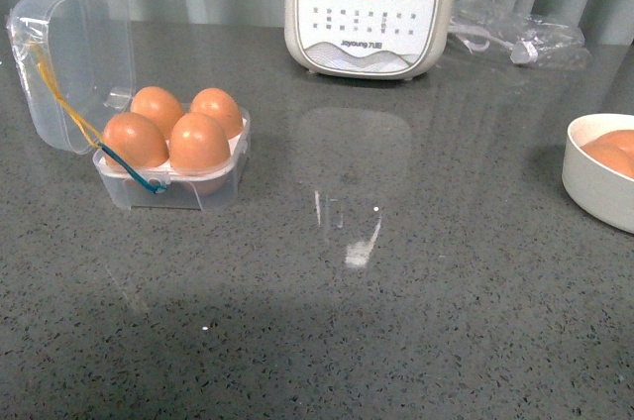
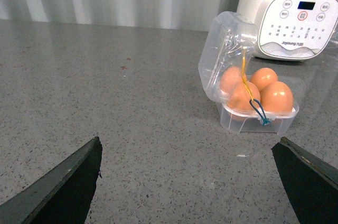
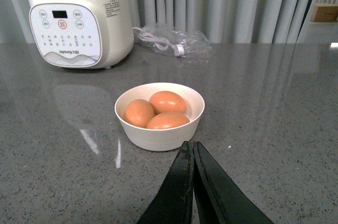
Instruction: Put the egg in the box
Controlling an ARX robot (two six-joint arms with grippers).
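Note:
The clear plastic box (image 1: 213,187) stands at the left of the grey counter with its hinged lid (image 1: 74,53) raised. Several orange-brown eggs (image 1: 198,141) fill its cells, and yellow and blue elastic loops hang at its front. In the left wrist view the box (image 2: 274,121) lies ahead and to one side of my left gripper (image 2: 189,142), which is open wide over bare counter, well short of it. My right gripper (image 3: 190,143) is shut with nothing in it, just short of a white bowl (image 3: 163,137) holding three brown eggs (image 3: 167,101). Neither arm shows in the front view.
A white kitchen appliance (image 1: 365,4) with a button panel stands at the back middle. A clear plastic bag with a cable (image 1: 520,39) lies to its right. The white bowl (image 1: 594,182) sits at the right edge. Curtains hang behind the counter.

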